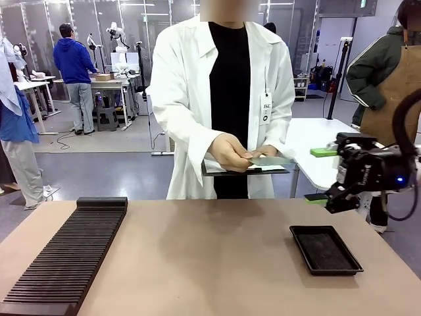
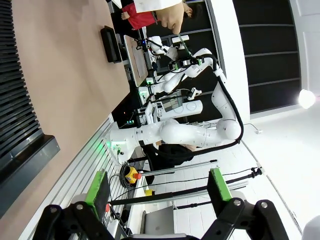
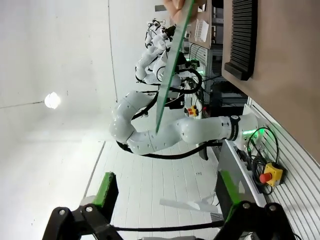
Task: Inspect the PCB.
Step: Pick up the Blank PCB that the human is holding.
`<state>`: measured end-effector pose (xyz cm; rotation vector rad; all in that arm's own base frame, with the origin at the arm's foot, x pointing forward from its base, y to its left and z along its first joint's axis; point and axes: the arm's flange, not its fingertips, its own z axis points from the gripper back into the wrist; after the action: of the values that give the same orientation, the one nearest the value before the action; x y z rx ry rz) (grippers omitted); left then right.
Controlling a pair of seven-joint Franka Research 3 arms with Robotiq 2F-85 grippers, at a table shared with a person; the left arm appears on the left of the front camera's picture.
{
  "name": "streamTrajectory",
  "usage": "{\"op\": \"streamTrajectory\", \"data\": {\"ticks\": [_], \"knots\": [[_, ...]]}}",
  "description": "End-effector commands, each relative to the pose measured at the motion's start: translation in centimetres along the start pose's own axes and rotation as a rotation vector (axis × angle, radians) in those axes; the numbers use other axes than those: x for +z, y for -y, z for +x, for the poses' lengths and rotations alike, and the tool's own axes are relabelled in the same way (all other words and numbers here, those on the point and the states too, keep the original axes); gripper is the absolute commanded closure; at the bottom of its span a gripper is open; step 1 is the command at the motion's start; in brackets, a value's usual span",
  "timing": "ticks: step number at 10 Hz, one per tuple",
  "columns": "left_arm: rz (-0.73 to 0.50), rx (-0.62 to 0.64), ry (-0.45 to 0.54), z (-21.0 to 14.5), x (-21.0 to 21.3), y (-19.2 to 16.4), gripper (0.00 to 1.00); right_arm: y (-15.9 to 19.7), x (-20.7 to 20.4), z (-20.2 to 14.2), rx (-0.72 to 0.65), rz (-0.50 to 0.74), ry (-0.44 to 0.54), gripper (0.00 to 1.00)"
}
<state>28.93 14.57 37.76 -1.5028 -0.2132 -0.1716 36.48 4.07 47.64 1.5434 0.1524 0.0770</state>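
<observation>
A person in a white coat at the far side holds the PCB (image 1: 271,160), a thin pale green board, flat in both hands just above a dark clipboard (image 1: 227,171). In the right wrist view the PCB (image 3: 172,65) appears edge-on as a thin green strip hanging from the person's hand (image 3: 180,6), well beyond the fingertips. My right gripper (image 1: 320,174) hovers above the table's right edge, pointing toward the person, open and empty, a short way right of the board. The same gripper (image 3: 165,190) shows its green pads wide apart. My left gripper (image 2: 157,187) is open and empty too, off the table.
A black rectangular tray (image 1: 325,249) lies on the tan table (image 1: 210,263) at the right, below my right gripper. A long black slotted rack (image 1: 66,260) fills the left side. A white table (image 1: 309,141) stands behind the person, and other people stand farther off.
</observation>
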Motion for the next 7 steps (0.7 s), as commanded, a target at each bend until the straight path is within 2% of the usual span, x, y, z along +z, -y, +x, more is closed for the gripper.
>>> {"op": "streamTrajectory", "data": {"ticks": [1,7], "knots": [[0.011,0.004,0.002,0.0,0.1,0.4,0.0,-0.2,-2.2,0.8,-0.055,-0.001,0.025,0.0],[0.011,0.004,0.002,0.0,0.1,0.4,0.0,1.7,-5.6,3.4,-0.119,0.035,0.066,0.0]]}}
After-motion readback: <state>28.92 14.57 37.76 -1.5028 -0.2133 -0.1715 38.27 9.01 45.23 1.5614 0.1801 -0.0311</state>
